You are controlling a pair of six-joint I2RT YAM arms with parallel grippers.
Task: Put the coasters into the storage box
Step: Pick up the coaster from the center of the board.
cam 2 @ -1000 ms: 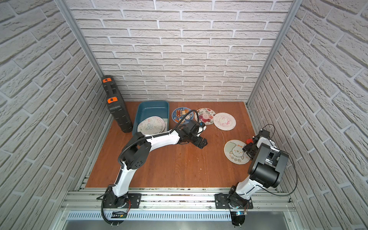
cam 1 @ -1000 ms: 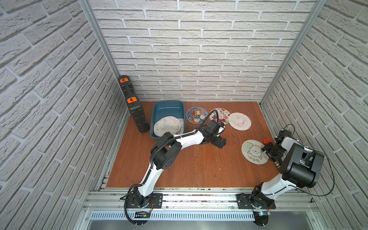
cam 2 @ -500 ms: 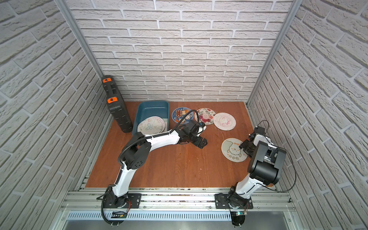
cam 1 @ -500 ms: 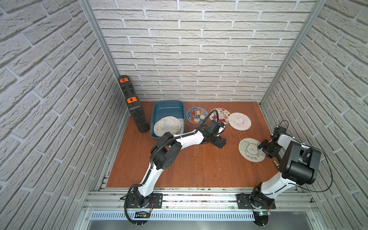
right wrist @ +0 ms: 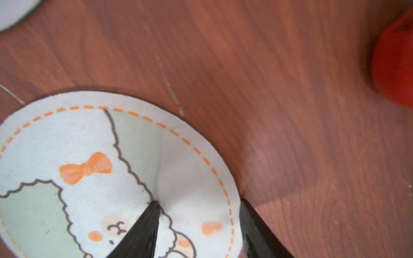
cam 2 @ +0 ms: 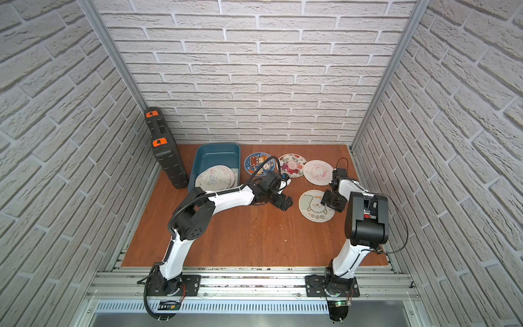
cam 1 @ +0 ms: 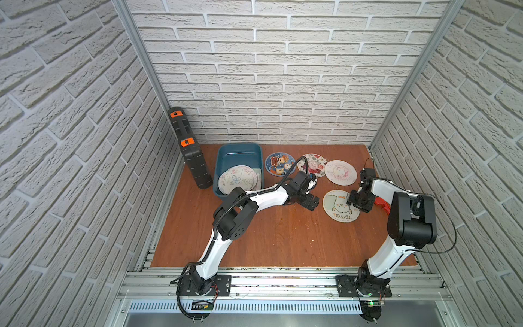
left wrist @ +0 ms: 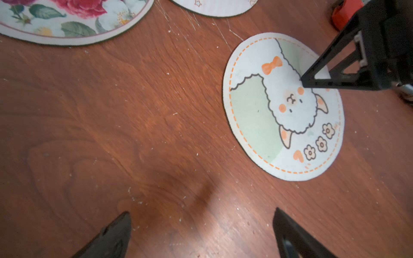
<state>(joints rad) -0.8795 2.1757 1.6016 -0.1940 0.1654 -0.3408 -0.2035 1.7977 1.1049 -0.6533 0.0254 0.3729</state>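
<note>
1. Four thin round printed coasters lie loose on the brown wooden table [cam 1: 268,235]. A stack of coasters [cam 1: 239,181] fills the near end of the teal rectangular plastic storage box [cam 1: 239,147], which stands at the back left.
2. A dark blue coaster [cam 1: 280,164], a floral coaster [cam 1: 318,165] and a pale pink coaster [cam 1: 339,172] sit in a row along the back, starting just beside the box. A mint-and-white sheep coaster [cam 1: 336,211] lies nearer, right of centre, apart from the row.
3. Right gripper [right wrist: 200,203]: the jaws are part-way apart, astride the sheep coaster's rim. One fingertip [right wrist: 152,214] presses the printed face. The other sits at the rim on the wood. The coaster lies on the table.
4. Right arm: it rises from the near-right base, with the elbow high beside the right wall. The forearm reaches away from the base and the wrist bends down onto the coaster.
5. Left gripper [left wrist: 202,211]: the jaws are spread wide and hold nothing. It is low over bare wood just beside the sheep coaster, on the side opposite the right gripper.
6. Left arm: it rises from the near-left base with the elbow raised. The forearm stretches low across the middle of the table toward the right.
7. Room: the near half of the table is bare wood. Only the sheep coaster lies between the two grippers.
8. Edges: a small red tool [cam 1: 380,204] lies just beside the right gripper, toward the right wall. A tall black case with orange latches [cam 1: 192,153] stands at the left wall, just beside the box.
</note>
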